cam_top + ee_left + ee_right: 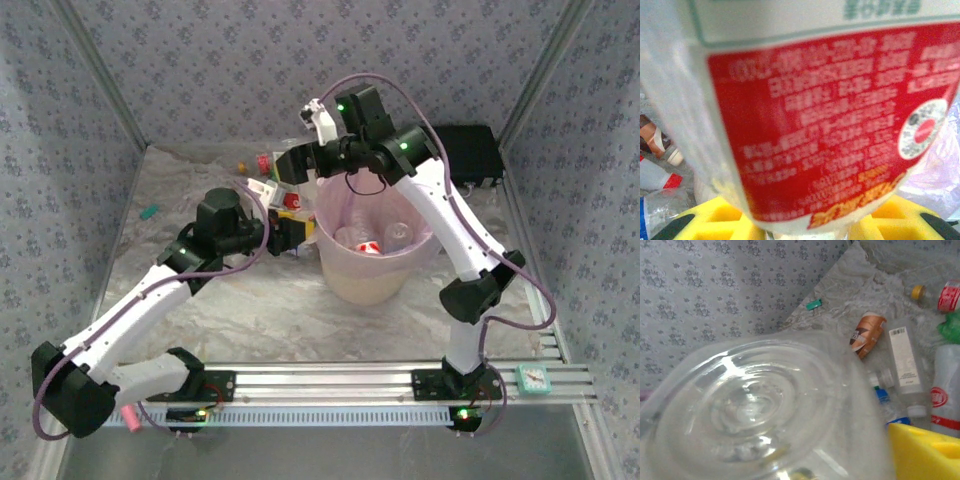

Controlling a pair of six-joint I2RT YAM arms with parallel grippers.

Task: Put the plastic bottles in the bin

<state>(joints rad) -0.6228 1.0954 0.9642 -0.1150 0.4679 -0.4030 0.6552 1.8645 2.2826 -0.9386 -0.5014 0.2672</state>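
The left gripper [290, 212] is holding a red-labelled bottle [830, 125] between its yellow pads [715, 220], and the jaws are almost closed on it. It is standing just beside the left side of the bin [372, 285], not yet over the mouth.

The right gripper [292, 162] is reaching across the bin to the bottle that the left gripper is holding up. This bottle [755, 405] is sitting very near its camera, next to one yellow finger [922, 450]. The view is too close to show whether the jaws are really gripping this bottle, so I cannot tell. Other bottles [372, 240] are lying inside the pink bag [335, 205] of the bin.

For the left arm, I think the good way is to raise the bottle above the rim first. Then it should stay beside the bin until the right gripper has taken the bottle, and only then open the jaws. A low path is risking a push against the bin wall.

The right arm is passing over the opening, so it should be carrying the bottle there. The right gripper should be closing fully before lifting, because thin clear plastic is probably bending and slipping easily.
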